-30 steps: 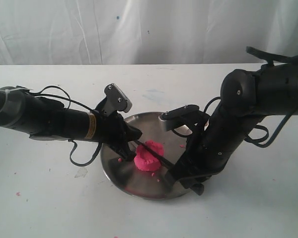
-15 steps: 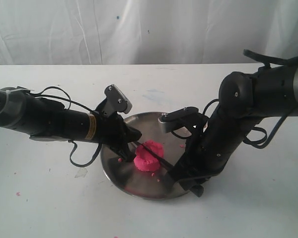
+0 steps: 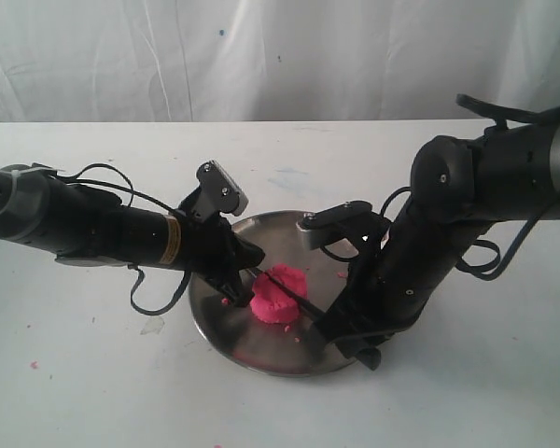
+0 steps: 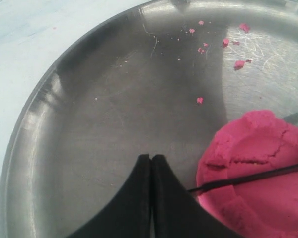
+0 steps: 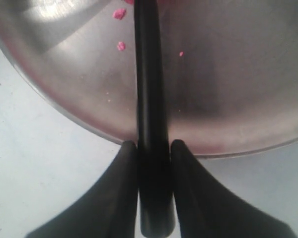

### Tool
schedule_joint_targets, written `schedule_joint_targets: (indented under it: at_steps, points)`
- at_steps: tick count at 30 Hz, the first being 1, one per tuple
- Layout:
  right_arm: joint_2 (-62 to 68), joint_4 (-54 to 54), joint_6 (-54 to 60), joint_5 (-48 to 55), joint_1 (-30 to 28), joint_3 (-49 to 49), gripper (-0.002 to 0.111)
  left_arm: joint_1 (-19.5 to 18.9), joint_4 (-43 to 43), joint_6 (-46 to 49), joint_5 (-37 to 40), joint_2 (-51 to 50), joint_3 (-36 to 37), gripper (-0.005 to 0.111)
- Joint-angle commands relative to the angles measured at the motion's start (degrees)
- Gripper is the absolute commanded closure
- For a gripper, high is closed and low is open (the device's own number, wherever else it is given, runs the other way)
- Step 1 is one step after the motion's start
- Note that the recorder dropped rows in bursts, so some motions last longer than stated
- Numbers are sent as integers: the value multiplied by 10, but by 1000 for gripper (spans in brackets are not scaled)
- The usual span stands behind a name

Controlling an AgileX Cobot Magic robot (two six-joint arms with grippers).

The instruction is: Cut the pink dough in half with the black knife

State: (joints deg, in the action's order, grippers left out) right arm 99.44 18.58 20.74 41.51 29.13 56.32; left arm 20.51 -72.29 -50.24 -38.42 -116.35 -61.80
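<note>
The pink dough [image 3: 278,295] lies as a round puck in the middle of the steel plate [image 3: 215,313]. The black knife [image 3: 294,293] rests slantwise across its top. My right gripper [image 3: 334,332] is shut on the knife handle [image 5: 148,74] at the plate's near right rim. In the right wrist view both fingers [image 5: 124,168] press on the handle. My left gripper [image 3: 249,272] is shut, its tips on the plate just left of the dough [image 4: 260,148]. The thin blade [image 4: 248,177] crosses the dough and its tip vanishes behind a left finger [image 4: 171,198].
Tiny pink crumbs [image 4: 239,63] lie scattered on the plate [image 4: 114,99], and a few more on the white table [image 3: 35,364]. A white curtain [image 3: 280,56] closes off the back. Cables loop round both arms.
The right arm has shifted slightly to the left with the knife still on the dough. The left arm has barely moved.
</note>
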Motion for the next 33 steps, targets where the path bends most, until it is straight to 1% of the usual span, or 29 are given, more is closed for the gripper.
schedule_joint_targets:
  at_steps: [1,13,19,33]
  points:
    - [1,5,-3,-23,0,2,108,2,-18,1,10,-4,5,107]
    - [1,8,-3,-26,0,2,108,2,-18,1,13,-26,5,107]
    - [1,8,-3,-50,0,2,108,2,-18,1,13,-26,5,107]
    - [1,7,-3,-53,0,2,108,2,-18,1,13,-26,5,107]
